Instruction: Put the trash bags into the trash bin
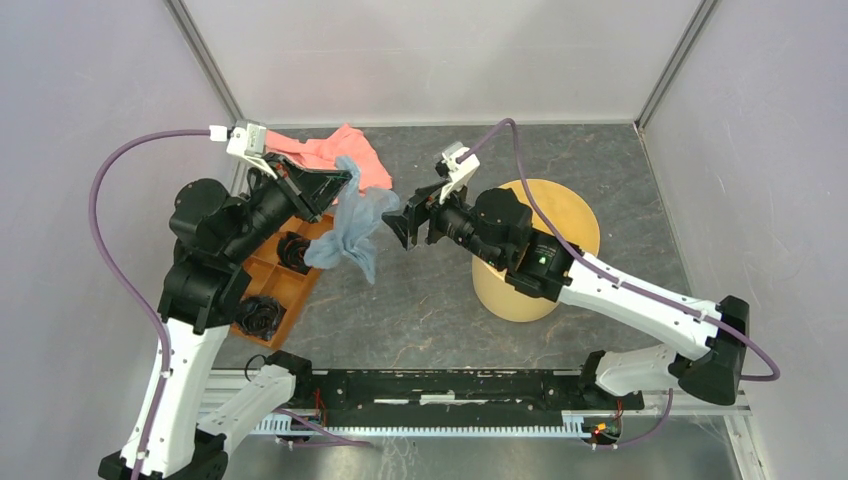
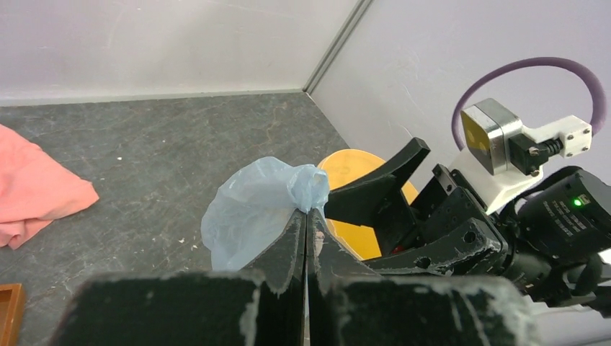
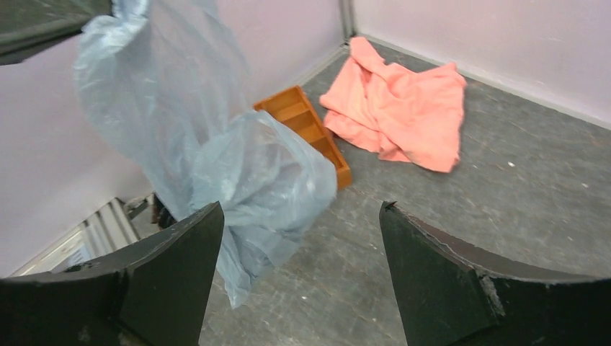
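Pressed together, my left gripper [image 2: 306, 214] pinches the top of the pale blue trash bag [image 2: 248, 213], which hangs above the table. My right gripper [image 3: 301, 209] stands spread wide, facing the bag from just beside it. The yellow trash bin [image 1: 565, 205] sits under my right arm, apart from the bag.

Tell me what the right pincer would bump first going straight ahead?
Probably the trash bag dangling from the left pincer, just ahead of the open right pincer. Depth is hard to judge; the pink cloth lies farther on.
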Available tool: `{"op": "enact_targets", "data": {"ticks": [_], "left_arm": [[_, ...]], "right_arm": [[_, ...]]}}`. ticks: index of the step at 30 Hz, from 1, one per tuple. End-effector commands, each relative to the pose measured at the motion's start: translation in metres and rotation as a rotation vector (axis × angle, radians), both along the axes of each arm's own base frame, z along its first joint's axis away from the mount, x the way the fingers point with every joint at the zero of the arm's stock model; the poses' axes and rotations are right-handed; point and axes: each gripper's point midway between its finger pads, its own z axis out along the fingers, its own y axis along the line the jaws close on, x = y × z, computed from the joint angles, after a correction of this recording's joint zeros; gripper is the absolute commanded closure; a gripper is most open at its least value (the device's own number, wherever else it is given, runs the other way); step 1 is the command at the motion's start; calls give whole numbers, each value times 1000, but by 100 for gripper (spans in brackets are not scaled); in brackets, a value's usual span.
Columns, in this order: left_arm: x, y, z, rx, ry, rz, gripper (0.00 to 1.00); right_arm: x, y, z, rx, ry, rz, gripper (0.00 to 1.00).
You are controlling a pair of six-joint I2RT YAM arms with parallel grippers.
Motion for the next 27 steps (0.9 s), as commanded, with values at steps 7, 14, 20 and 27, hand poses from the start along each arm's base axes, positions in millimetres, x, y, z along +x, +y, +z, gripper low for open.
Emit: {"op": "enact_targets", "data": {"ticks": [7, 14, 20, 27], "left_arm": [[-23, -8, 24, 3, -80, -100, 98], [-23, -9, 23, -15, -56, -101, 98], [-16, -4, 18, -11, -27, -58, 98], [17, 31, -15, 71, 76, 200, 98]], "right_arm": [[-15, 11, 33, 127, -126, 167, 24], [-15, 20, 39, 111, -238, 240, 44], [21, 16, 11, 49, -189, 167, 99], [51, -18, 11, -71, -262, 61, 99]]}}
